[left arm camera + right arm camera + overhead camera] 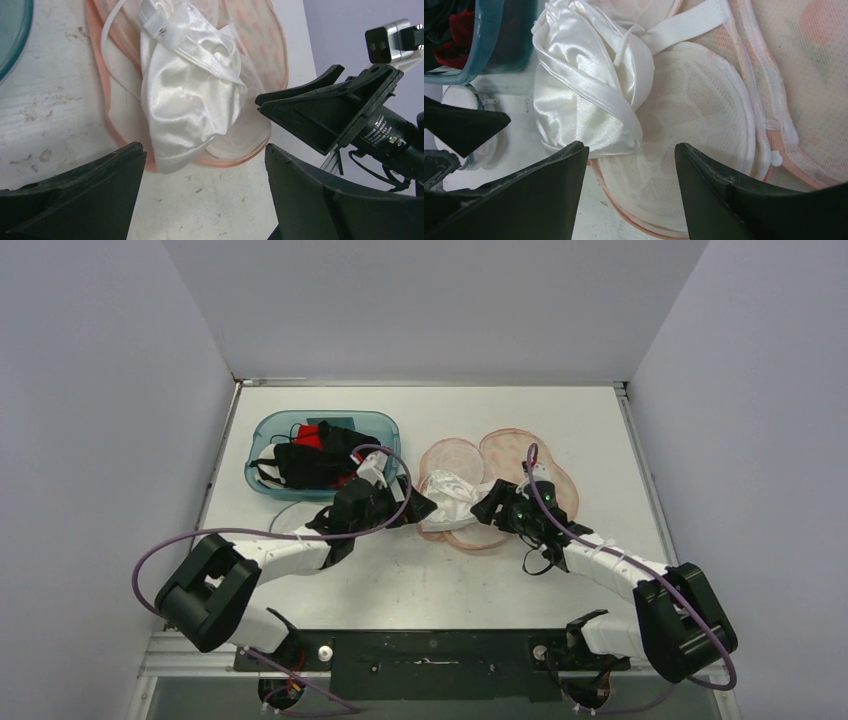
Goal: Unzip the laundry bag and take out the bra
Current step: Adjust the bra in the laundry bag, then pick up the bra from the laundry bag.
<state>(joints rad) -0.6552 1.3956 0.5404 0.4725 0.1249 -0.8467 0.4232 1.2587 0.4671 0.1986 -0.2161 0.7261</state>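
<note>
Scuffed white tabletop (420,580), pale grey panels on three sides. Left gripper (205,200): jaws wide apart, nothing between them, touching nothing; it hovers just beside the near-left edge of the garment. Right gripper (631,185): jaws also apart and empty, with its fingertips hanging over the middle of the bag and clear of the cloth. The two grippers face each other from either side, near one another but not in contact. Between them lies the crumpled white satin bra (452,495), one elastic strap trailing toward the back. It rests on the left lobe of the pink mesh laundry bag (520,455), and its lower edge reaches roughly to the bag's rim. The bag is spread flat with its padded halves laid open, so I judge the unzipping finished and the removal step in hand: the bra is exposed but still touches the mesh. The next move calls for one gripper to descend and close on a satin fold only, then lift clear; catching the mesh beneath would drag the bag along. Well to the left stands a teal plastic bin (300,416) of black and red garments, uninvolved.
</note>
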